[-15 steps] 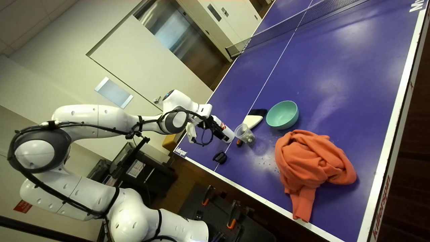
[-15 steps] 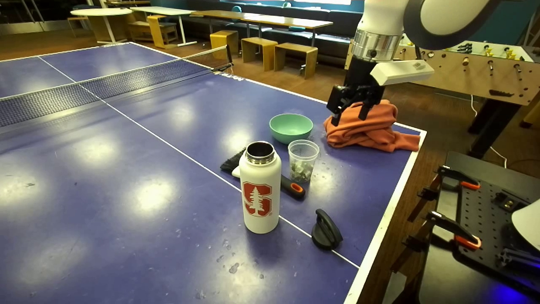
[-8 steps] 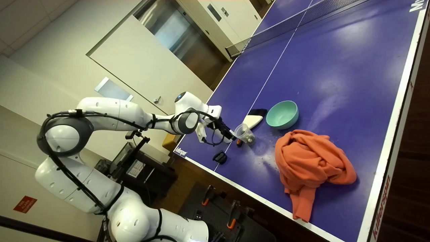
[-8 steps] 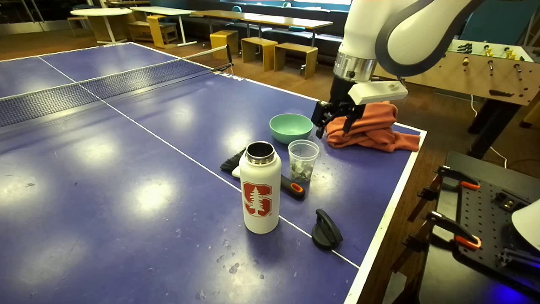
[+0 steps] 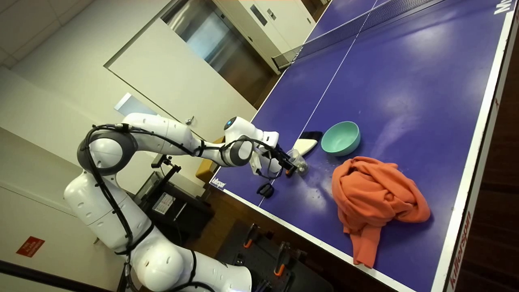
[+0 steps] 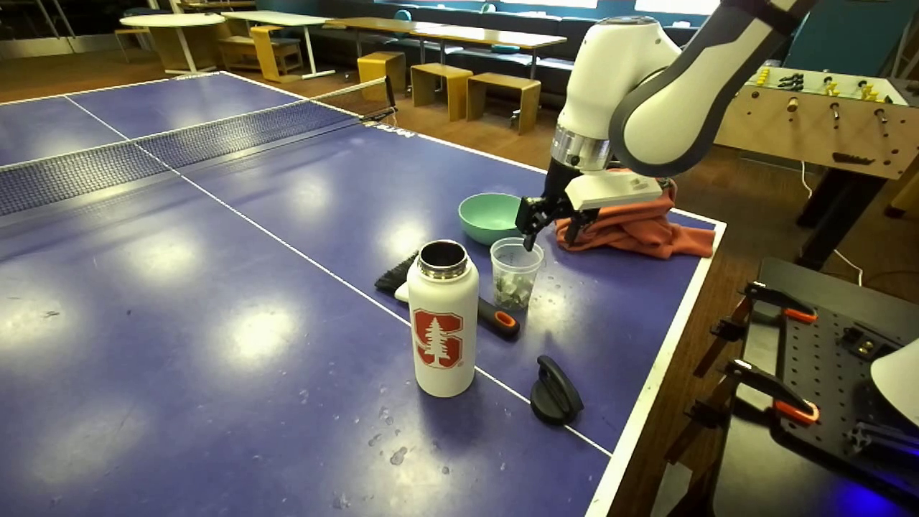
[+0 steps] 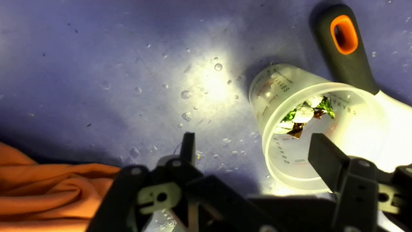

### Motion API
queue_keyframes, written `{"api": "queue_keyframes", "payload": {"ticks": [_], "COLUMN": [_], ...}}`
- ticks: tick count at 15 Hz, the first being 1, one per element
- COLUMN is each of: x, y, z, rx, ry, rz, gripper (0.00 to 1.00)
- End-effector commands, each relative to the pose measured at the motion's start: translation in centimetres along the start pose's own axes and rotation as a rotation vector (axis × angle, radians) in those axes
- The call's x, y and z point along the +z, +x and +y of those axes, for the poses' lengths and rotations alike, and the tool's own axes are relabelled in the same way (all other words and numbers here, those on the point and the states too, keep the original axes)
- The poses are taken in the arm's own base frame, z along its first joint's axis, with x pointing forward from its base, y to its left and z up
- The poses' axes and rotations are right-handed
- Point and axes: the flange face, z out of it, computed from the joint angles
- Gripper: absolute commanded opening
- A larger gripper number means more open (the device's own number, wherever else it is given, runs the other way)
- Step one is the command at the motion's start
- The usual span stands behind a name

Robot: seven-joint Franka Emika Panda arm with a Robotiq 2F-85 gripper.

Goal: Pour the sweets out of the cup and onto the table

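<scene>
A: Anything poured?
B: Apparently not. Pale and green-flecked sweets point(image 7: 304, 115) lie at the bottom of a cup point(image 6: 514, 276) upright on the blue tabletop point(image 6: 287, 438).
A: The pincer point(image 7: 252, 145)?
B: Spread wide near the rim, gripping nothing; grasping, lifting and tipping all look to be ahead.
A: Room to move?
B: Likeliest between cup, orange garment point(image 5: 379, 207) and white edge point(image 6: 664, 359); a brush point(image 5: 305, 146) and bottle point(image 6: 444, 337) hem the opposite side.

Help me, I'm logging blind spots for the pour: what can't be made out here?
Sweets: number unclear, they overlap, wrist view.
Cup: rim partly hidden by the gripper, wrist view.
Brush: bristles cut off by the right edge, wrist view.
Bottle: inside too dark to make out, in an exterior view.
</scene>
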Motion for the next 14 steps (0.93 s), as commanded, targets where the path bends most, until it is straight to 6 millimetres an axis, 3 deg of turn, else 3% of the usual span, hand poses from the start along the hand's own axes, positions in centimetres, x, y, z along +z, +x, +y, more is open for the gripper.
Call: {"api": "queue_keyframes", "payload": {"ticks": [1,9,14], "x": [1.2,2.0,1.1], "y": [0.8,0.9,1.1], "z": [-0.6,-1.4,-1.6], "rx": [0.041,0.040,0.031], "ry": [-0.016,-0.025,-0.031], "rz": [0.021,0.020,0.033], "gripper": [0.58,0.00,0.01]}}
